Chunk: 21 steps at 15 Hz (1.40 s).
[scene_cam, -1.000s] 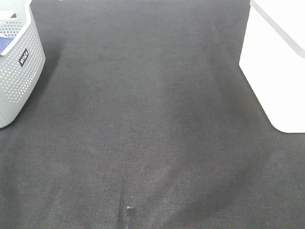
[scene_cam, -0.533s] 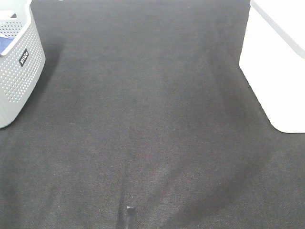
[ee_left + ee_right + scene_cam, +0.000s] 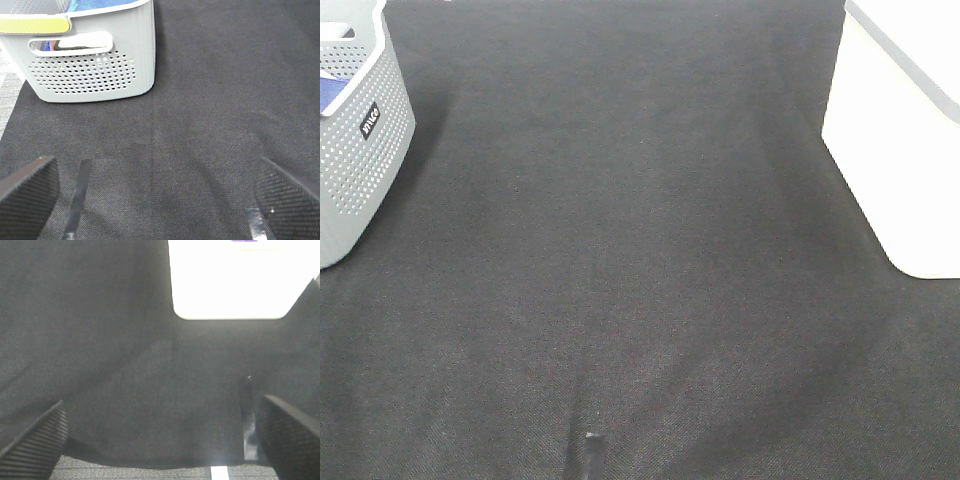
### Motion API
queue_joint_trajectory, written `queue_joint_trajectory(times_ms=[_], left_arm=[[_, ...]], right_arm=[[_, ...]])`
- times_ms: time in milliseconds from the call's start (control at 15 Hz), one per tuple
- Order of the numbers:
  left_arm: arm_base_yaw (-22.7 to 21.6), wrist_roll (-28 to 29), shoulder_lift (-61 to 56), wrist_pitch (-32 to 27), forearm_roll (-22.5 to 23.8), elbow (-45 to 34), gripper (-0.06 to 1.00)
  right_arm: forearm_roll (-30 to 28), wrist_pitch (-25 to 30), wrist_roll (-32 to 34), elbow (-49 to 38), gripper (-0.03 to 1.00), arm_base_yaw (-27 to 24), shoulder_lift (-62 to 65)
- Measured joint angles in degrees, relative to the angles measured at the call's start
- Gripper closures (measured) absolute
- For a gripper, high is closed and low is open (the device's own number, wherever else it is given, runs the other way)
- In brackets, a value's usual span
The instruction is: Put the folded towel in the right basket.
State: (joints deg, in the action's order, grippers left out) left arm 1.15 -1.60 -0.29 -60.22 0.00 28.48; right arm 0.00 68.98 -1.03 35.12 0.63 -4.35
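The right basket [image 3: 905, 130] is plain white and stands at the mat's right edge; it also shows in the right wrist view [image 3: 235, 280], with a purple sliver at its top rim. The left basket [image 3: 355, 150] is grey and perforated; blue cloth [image 3: 332, 93] lies inside it, also seen in the left wrist view [image 3: 95, 5]. I cannot tell if this is the folded towel. My left gripper [image 3: 160, 200] is open and empty over the mat, short of the grey basket [image 3: 90, 70]. My right gripper [image 3: 160, 440] is open and empty, short of the white basket.
A dark woven mat [image 3: 620, 250] covers the table between the baskets. A small dark strip of tape lies flat at the front edge. Grey table surface shows beyond the mat in the left wrist view [image 3: 7, 95].
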Motion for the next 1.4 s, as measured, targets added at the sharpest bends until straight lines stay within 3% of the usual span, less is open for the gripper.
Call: queue_joint_trajectory(times_ms=[267, 467, 1400], left_arm=[[0.0, 0.0, 0.0, 0.0, 0.0, 0.0, -0.04], [0.0, 0.0, 0.0, 0.0, 0.0, 0.0, -0.04], [0.0, 0.0, 0.0, 0.0, 0.0, 0.0, -0.04]], right_arm=[[0.0, -0.29, 2.75, -6.42, -0.01, 0.0, 4.64], [-0.34, -3.78, 3.09, -8.19, -0.01, 0.0, 4.64], [0.0, -5.1, 2.12, -8.71, -0.01, 0.0, 4.64]])
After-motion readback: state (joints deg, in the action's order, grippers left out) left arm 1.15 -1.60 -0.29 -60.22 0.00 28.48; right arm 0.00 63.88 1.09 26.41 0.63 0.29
